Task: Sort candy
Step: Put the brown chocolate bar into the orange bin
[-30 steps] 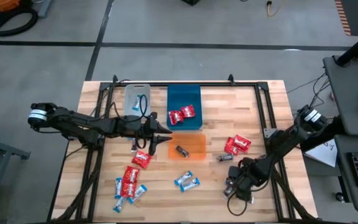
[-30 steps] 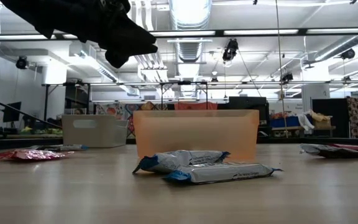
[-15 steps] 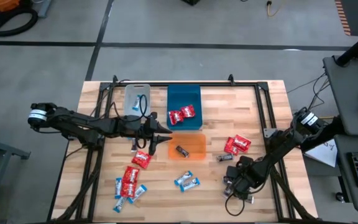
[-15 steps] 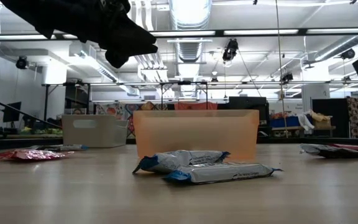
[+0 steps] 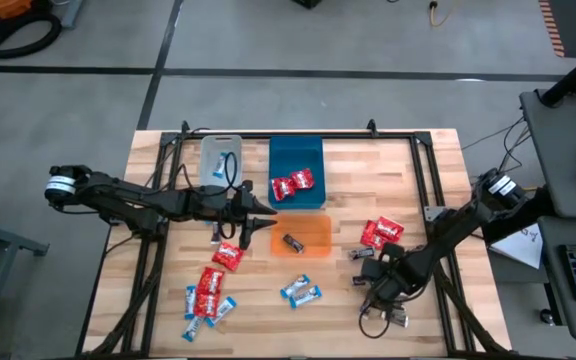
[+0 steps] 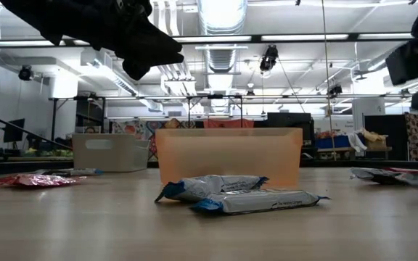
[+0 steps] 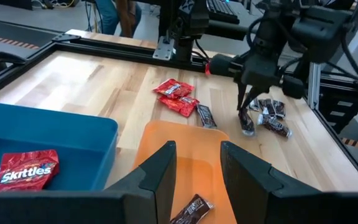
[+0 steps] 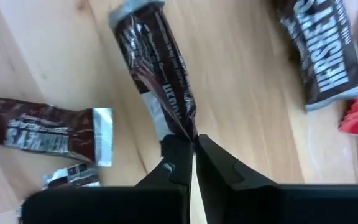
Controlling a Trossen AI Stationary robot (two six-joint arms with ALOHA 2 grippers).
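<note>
Because the right gripper (image 8: 193,142) is clenched on only the crimped tail of a dark brown-silver candy (image 8: 160,68), the lift should be slow and straight up — a jerk could pull the thin foil out of the fingertips. From there the sensible carry, I judge, is left and far to the orange bin (image 5: 304,238), which already holds one dark bar, with the release made low over its floor. The route should stay clear of the red candies (image 5: 381,232) lying just far of the pickup spot, and of the other dark bars (image 8: 39,126) resting on the wood beside the gripped one.

The left gripper (image 7: 194,165) hangs over the far-left corner of the orange bin with its fingers half parted and nothing between them; it has not shifted across the frames.

A second ago the right gripper sat nearer the table's near-right corner with its fingers apart — it has since slid left and slightly far, and snapped shut. In the low view that arm now shows larger at the upper right. The blue-and-white candies (image 6: 242,194) are unmoved.
</note>
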